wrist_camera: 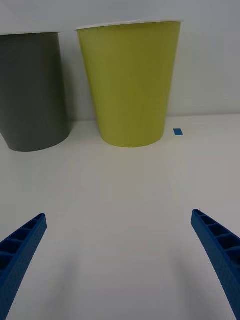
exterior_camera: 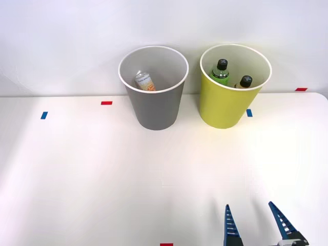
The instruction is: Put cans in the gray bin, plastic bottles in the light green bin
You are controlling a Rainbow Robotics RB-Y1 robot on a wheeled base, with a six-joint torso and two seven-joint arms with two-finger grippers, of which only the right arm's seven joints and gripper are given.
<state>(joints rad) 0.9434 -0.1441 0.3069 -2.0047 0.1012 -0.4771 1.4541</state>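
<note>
1. White wall and white table [exterior_camera: 102, 179] form the setting; small red and blue tape marks dot the tabletop, one blue square [wrist_camera: 178, 132] just beside the foot of the yellow-green bin.
2. Gray bin [exterior_camera: 154, 107], upright near the far table edge, with the light green bin [exterior_camera: 225, 102] standing just beside it on the robot's right, not touching.
3. Right gripper [exterior_camera: 254, 221] at the near edge of the table, well apart from both bins; its blue ribbed jaws are spread wide and hold nothing.
4. Green bottle [exterior_camera: 221, 72] and yellowish bottle [exterior_camera: 244, 82], both black-capped, stand inside the light green bin.
5. Can [exterior_camera: 145, 81] lies tilted inside the gray bin.
6. Judgement: no loose item remains on the table, so the sorting looks complete. The step in hand is a clean retreat; it is done well by keeping the arm low and clear of the bins, since a knock to either white rim could tip a light, tapered basket.
7. Writing: the can's orange and white label carries print too small to read; no brand is legible.
</note>
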